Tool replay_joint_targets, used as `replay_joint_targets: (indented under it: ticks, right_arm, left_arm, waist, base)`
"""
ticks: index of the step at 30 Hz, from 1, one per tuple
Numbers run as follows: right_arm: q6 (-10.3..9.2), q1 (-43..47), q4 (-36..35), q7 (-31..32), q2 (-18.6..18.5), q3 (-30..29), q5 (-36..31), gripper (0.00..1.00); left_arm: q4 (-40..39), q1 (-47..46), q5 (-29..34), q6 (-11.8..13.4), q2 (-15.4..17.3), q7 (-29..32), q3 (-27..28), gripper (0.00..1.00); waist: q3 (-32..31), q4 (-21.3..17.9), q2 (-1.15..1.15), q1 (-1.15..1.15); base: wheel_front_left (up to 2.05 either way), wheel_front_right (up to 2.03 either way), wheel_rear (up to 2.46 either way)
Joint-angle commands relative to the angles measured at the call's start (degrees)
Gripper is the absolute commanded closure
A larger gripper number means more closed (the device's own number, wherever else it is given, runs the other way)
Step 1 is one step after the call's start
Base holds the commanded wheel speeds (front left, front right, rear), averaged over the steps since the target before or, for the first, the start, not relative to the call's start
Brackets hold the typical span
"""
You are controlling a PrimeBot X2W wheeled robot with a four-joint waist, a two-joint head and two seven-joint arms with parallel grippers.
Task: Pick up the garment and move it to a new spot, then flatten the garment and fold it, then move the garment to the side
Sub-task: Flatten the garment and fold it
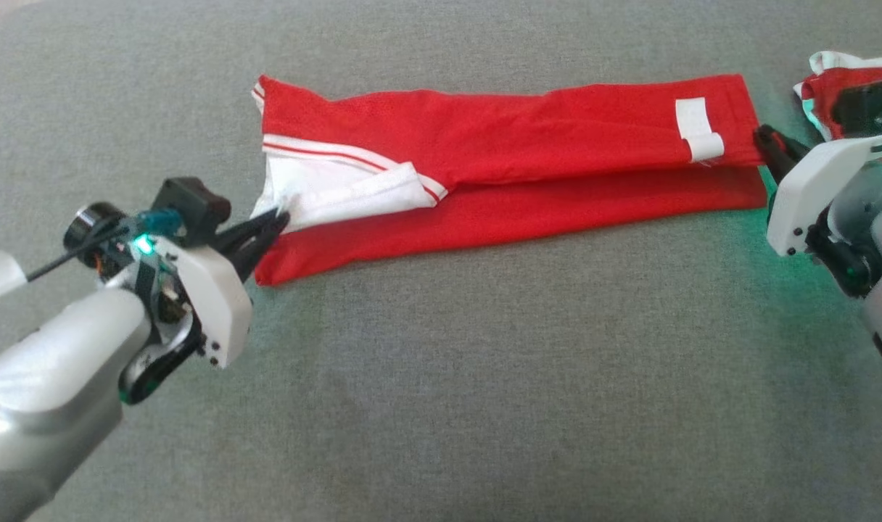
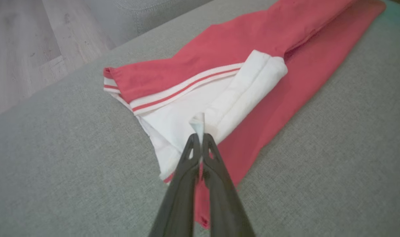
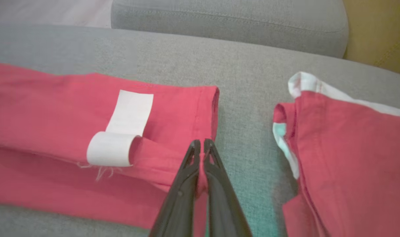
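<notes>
Left gripper (image 2: 199, 136) pinches a white fold (image 2: 197, 120) of the red jersey (image 1: 528, 145), right gripper (image 3: 200, 142) clamps its hem (image 3: 213, 108); left wrist view adds wooden floor (image 2: 29, 49).

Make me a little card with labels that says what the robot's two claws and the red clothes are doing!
red garment: folded lengthwise, lying on the grey cushion
left claw: shut, pinching the garment's white part at one end
right claw: shut, pinching the garment's red end near the white label
second red garment: beside the right claw, apart from the first
</notes>
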Motion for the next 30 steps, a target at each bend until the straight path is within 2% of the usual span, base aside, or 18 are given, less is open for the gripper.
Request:
replay_joint_targets:
  ticks: [1, 11, 12, 13, 14, 17, 21, 26, 30]
  right_arm:
    - [-0.05, 0.6, -1.6, 0.6, -1.5, 0.9, 0.6, 1.00]
    - [-0.05, 0.5, -1.5, 3.6, -2.3, 4.0, 2.2, 1.00]
    - [-0.05, 0.5, -1.3, 3.7, -2.3, 4.1, 2.3, 1.00]
    - [-0.05, 0.3, -0.9, 3.6, -2.4, 3.9, 2.4, 0.78]
    - [-0.05, 0.0, -0.7, 3.4, -2.3, 3.7, 2.2, 0.00]
    - [-0.05, -1.0, -1.2, 3.2, -0.9, 2.5, 3.9, 0.00]
    - [-0.05, -3.0, -2.8, 1.5, -0.2, 0.2, 5.4, 0.00]
    - [-0.05, -4.7, -4.7, -5.4, 2.2, -5.5, 6.4, 0.00]
    - [-0.05, -3.5, -6.9, -12.5, 5.1, -9.6, 5.3, 0.00]
  left_arm:
    - [-1.3, -1.3, -0.5, 0.5, 3.1, 0.5, 2.4, 1.00]
    - [-2.2, -0.8, -1.6, 0.6, 3.1, 4.1, 1.0, 1.00]
    - [-2.1, -0.9, -1.5, 1.0, 3.0, 3.9, 1.2, 0.97]
    - [-2.0, -1.0, -1.1, 1.5, 2.8, 3.3, 1.3, 0.08]
    - [-1.9, -1.3, -0.5, 2.1, 2.7, 2.2, 1.6, 0.00]
    - [-0.9, -2.5, 3.4, 4.9, 2.4, -3.6, 2.7, 0.00]
    - [1.4, -2.9, 4.1, 9.3, 0.2, -12.7, 6.8, 0.00]
    - [3.8, -2.6, 2.2, 13.9, -3.4, -22.9, 12.9, 0.00]
    - [3.3, -0.5, 0.7, 16.6, -6.3, -25.5, 19.1, 0.00]
  waist:
    - [0.1, -0.2, 0.00, 0.00]
    - [0.3, -0.4, 0.00, 0.00]
    - [0.2, -0.5, 0.00, 0.00]
    - [0.0, -0.5, 0.00, 0.00]
    - [-0.2, -0.6, 0.00, 0.00]
    - [-1.0, -1.2, 0.00, 0.00]
    - [-2.4, -1.8, 0.00, 0.00]
    - [-4.9, -2.3, 0.00, 0.00]
    - [-6.8, -2.5, 0.00, 0.00]
  base:
    - [0.00, 0.00, 0.00]
    - [0.00, 0.00, 0.00]
    - [0.00, 0.00, 0.00]
    - [0.00, 0.00, 0.00]
    - [0.00, 0.00, 0.00]
    - [0.00, 0.00, 0.00]
    - [0.00, 0.00, 0.00]
    - [0.00, 0.00, 0.00]
    - [0.00, 0.00, 0.00]
